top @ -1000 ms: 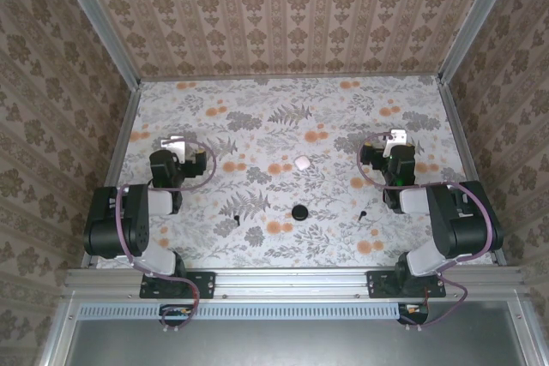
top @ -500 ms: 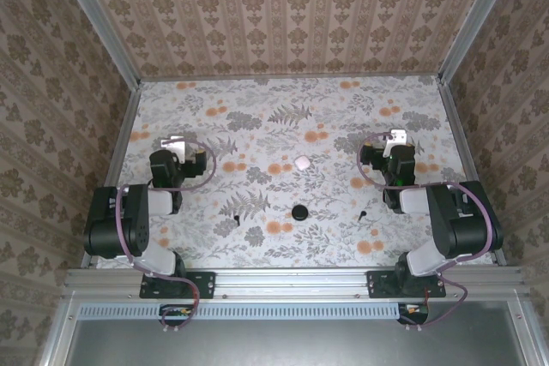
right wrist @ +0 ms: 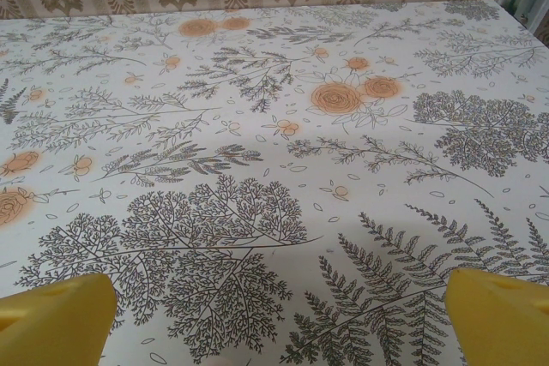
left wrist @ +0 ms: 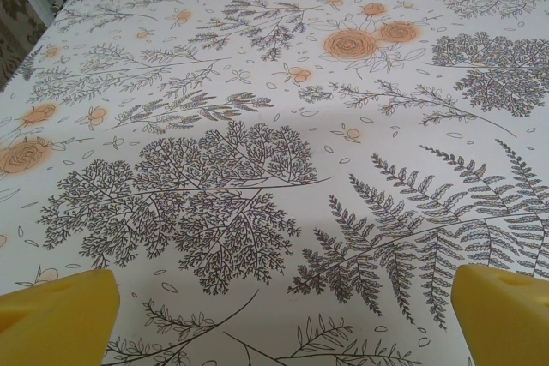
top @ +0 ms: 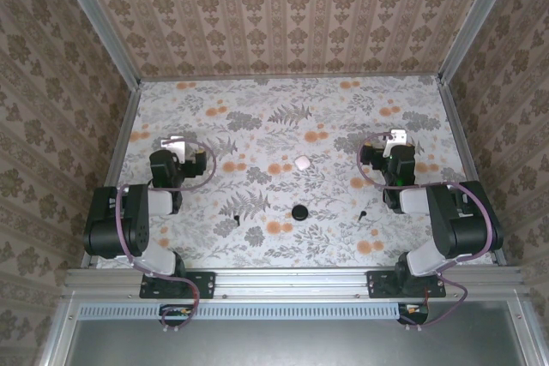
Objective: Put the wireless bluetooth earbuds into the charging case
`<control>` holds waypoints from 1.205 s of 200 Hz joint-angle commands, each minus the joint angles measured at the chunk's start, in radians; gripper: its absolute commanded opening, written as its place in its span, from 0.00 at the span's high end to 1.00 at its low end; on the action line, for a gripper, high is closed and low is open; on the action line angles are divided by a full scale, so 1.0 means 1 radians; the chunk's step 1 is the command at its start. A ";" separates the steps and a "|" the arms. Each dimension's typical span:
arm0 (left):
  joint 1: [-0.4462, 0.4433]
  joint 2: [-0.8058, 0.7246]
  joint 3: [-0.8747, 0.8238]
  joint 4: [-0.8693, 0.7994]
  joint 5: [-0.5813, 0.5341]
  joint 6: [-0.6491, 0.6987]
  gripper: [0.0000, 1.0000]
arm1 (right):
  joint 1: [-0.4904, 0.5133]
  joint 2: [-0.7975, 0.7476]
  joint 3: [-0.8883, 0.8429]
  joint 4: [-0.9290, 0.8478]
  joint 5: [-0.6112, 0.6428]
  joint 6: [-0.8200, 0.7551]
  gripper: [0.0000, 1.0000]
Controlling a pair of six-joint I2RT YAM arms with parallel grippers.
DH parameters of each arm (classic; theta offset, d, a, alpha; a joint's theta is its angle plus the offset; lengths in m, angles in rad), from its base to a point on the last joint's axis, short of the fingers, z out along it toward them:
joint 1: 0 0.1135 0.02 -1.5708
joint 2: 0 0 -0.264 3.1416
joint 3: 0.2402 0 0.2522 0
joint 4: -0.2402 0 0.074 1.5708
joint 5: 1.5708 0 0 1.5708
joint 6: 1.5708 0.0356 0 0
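Left hand [left wrist: 283,319] and right hand [right wrist: 279,319] spread; charging case [top: 302,163] between.

From above behind the arms [top: 120,220], the top camera views the whole desk [top: 283,117]; wrist cameras skim it low, close, facing forward.

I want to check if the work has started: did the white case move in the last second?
No. The white case lies at the same spot on the table, just right of the same printed orange flowers.
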 commanded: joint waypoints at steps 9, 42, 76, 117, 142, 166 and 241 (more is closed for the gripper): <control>-0.003 -0.004 0.022 0.027 0.000 0.015 0.00 | 0.000 0.000 0.012 0.003 -0.027 -0.008 0.00; 0.013 -0.004 0.023 0.024 0.022 0.003 0.00 | -0.001 -0.002 0.011 0.003 -0.027 -0.009 0.00; 0.014 -0.001 0.025 0.022 0.020 0.002 0.00 | -0.001 -0.010 0.016 -0.011 -0.029 -0.009 0.00; 0.021 -0.042 0.045 -0.033 0.023 -0.009 0.00 | -0.001 -0.159 0.160 -0.401 -0.057 0.020 0.00; 0.022 -0.128 0.129 -0.254 -0.036 -0.030 0.00 | 0.001 -0.224 0.325 -0.758 -0.078 0.124 0.01; 0.027 -0.212 0.211 -0.427 -0.126 -0.114 0.00 | 0.016 -0.231 0.440 -0.958 -0.143 0.204 0.07; 0.069 -0.320 0.498 -1.121 0.101 -0.281 0.00 | 0.327 -0.008 0.707 -1.331 -0.269 0.169 0.10</control>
